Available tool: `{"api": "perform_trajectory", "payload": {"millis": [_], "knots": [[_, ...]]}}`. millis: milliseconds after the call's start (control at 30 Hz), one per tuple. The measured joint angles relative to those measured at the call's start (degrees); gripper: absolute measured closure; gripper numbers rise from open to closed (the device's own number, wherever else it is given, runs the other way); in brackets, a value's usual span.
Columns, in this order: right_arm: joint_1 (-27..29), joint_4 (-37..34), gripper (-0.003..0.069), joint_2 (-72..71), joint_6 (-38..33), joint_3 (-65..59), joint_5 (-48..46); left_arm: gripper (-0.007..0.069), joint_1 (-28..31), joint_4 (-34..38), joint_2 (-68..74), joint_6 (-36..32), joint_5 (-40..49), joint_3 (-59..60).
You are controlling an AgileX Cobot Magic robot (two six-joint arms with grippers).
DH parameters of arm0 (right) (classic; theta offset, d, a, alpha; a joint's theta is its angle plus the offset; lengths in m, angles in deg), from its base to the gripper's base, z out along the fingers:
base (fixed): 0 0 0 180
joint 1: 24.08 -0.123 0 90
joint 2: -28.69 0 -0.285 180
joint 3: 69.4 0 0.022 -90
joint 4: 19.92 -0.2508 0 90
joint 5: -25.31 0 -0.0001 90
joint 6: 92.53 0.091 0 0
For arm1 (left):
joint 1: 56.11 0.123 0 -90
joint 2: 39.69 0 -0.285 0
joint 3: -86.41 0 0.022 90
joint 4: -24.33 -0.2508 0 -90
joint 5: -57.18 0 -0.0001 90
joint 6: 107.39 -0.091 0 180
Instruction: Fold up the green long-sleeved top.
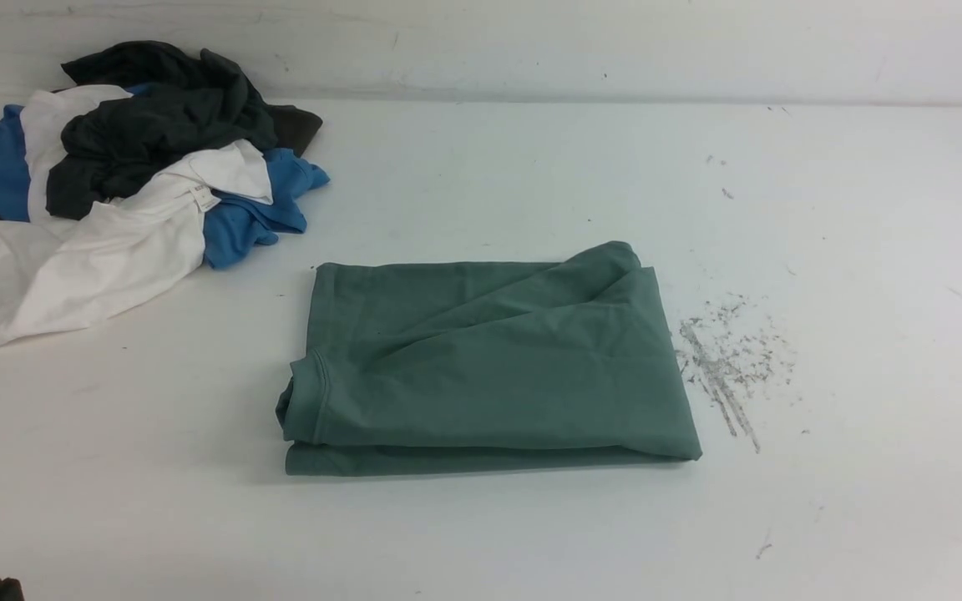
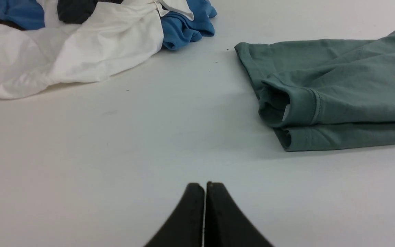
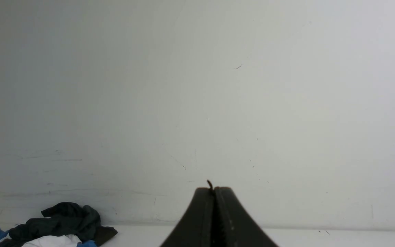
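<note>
Front view shows me one muted sage-green cotton long-sleeved top (image 1: 489, 363) folded into a rectangle mid-table, a little right of centre. One heap of white, blue and dark grey garments (image 1: 113, 184) sits far left. My left gripper (image 2: 204, 187) and right gripper (image 3: 214, 190) are both closed and empty. If I nudge the loose upper layer, I reckon the fold could slide open.

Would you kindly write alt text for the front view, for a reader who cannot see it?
A sage-green cotton long-sleeved top lies folded into a rough rectangle at the middle of a white table. A rumpled pile of white, blue and dark grey garments sits at the far left, apart from it.
</note>
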Motion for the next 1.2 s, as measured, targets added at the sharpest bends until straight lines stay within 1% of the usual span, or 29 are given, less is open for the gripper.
{"api": "perform_trajectory", "payload": {"millis": [67,200,767,933,1200], "knots": [[0.00,0.00,0.0673,0.00,0.00,0.00,0.00,0.0629,0.00,-0.13,0.00,-1.91,0.00,0.00],[0.00,0.00,0.0673,0.00,0.00,0.00,0.00,0.0629,0.00,-0.20,0.00,-3.02,0.00,0.00],[0.00,0.00,0.0673,0.00,0.00,0.00,0.00,0.0629,0.00,-0.26,0.00,-3.27,0.00,0.00],[0.00,0.00,0.0673,0.00,0.00,0.00,0.00,0.0629,0.00,0.08,0.00,-1.65,0.00,0.00],[0.00,0.00,0.0673,0.00,0.00,0.00,0.00,0.0629,0.00,0.08,0.00,-1.35,0.00,0.00]]}}
